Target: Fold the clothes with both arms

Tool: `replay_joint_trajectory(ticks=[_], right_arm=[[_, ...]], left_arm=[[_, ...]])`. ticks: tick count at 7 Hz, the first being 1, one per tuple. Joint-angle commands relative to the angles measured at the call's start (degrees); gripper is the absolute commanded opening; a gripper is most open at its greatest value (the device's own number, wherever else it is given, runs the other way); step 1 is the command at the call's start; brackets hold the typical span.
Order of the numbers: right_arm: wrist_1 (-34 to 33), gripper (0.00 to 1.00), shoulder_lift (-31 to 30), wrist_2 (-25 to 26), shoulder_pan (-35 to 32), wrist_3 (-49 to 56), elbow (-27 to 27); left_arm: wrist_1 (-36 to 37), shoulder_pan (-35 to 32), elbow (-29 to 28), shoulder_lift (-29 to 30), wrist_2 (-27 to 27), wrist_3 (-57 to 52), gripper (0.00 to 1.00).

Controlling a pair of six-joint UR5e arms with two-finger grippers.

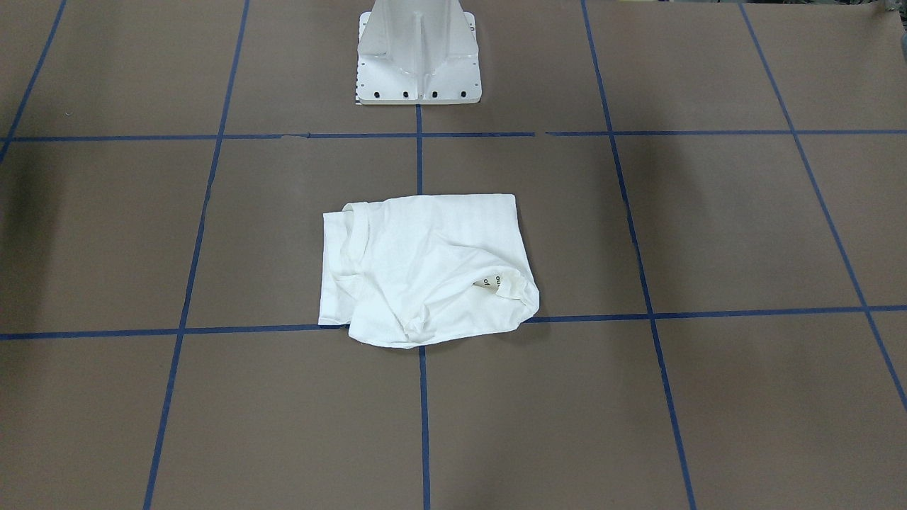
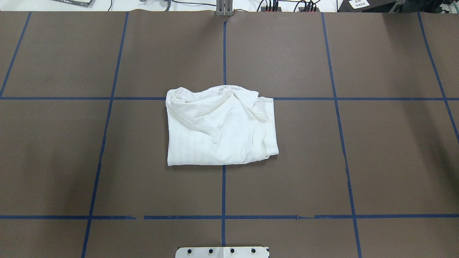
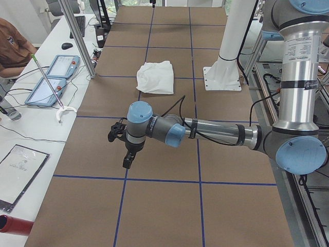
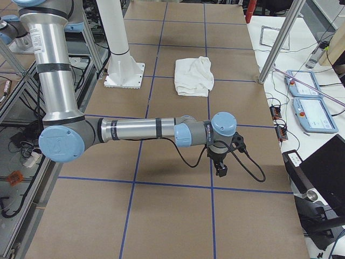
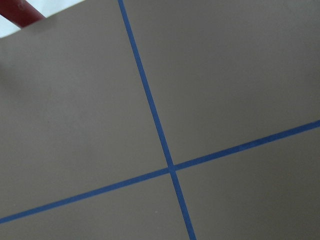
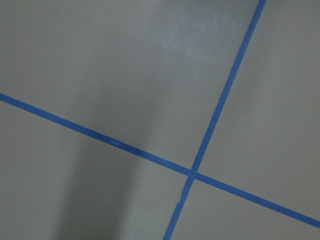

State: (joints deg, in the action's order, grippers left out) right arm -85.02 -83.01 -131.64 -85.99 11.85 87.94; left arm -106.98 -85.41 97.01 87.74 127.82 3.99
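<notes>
The clothes are one white shirt (image 2: 218, 129), lying folded into a rumpled rectangle at the middle of the brown table. Its ribbed collar sits toward the right in the overhead view, and a bit of black print shows at a fold (image 1: 496, 282). The shirt also shows in both side views (image 3: 156, 77) (image 4: 194, 75). My left arm reaches low over the table far from the shirt, its gripper (image 3: 127, 159) pointing down. My right arm is stretched out the same way at the other end, gripper (image 4: 221, 170) pointing down. Neither touches the shirt. Whether the grippers are open or shut I cannot tell.
The white pedestal base (image 1: 418, 64) stands at the robot's side of the table. Blue tape lines (image 2: 224, 190) divide the brown surface into squares. Tablets (image 3: 51, 77) and cables lie on the side bench, where a person (image 3: 10, 43) sits. A red object (image 3: 15, 226) lies near the left end.
</notes>
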Motion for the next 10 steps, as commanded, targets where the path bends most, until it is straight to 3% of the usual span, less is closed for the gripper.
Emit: replay_joint_trajectory(ticks=[1,3,5,6,10], right_arm=[[-1.01,1.0,-1.54,2.8,-0.15,-1.04,1.89],[-5.91,1.0,-2.24,-1.76,-0.76,-1.92,1.71],[-6.21,1.0,-2.33,-6.68,-1.64,-12.67,1.8],[-6.03,1.0,-2.77,-7.66,-2.51,-13.17,2.06],[-5.33,1.0,-7.93,-5.74,-4.88,-12.82,4.59]], left_arm=[[-2.18,-1.07,-1.99,-0.82,0.24,1.46,1.0],[5.58,-2.04,-0.86,-1.08,0.67,1.2,1.0],[13.7,-2.12,2.3,-1.08,0.76,0.94,1.0],[13.99,-2.12,1.79,-1.34,1.11,0.33,1.0],[15.74,-1.86,0.9,-0.56,3.57,-2.58,1.0]])
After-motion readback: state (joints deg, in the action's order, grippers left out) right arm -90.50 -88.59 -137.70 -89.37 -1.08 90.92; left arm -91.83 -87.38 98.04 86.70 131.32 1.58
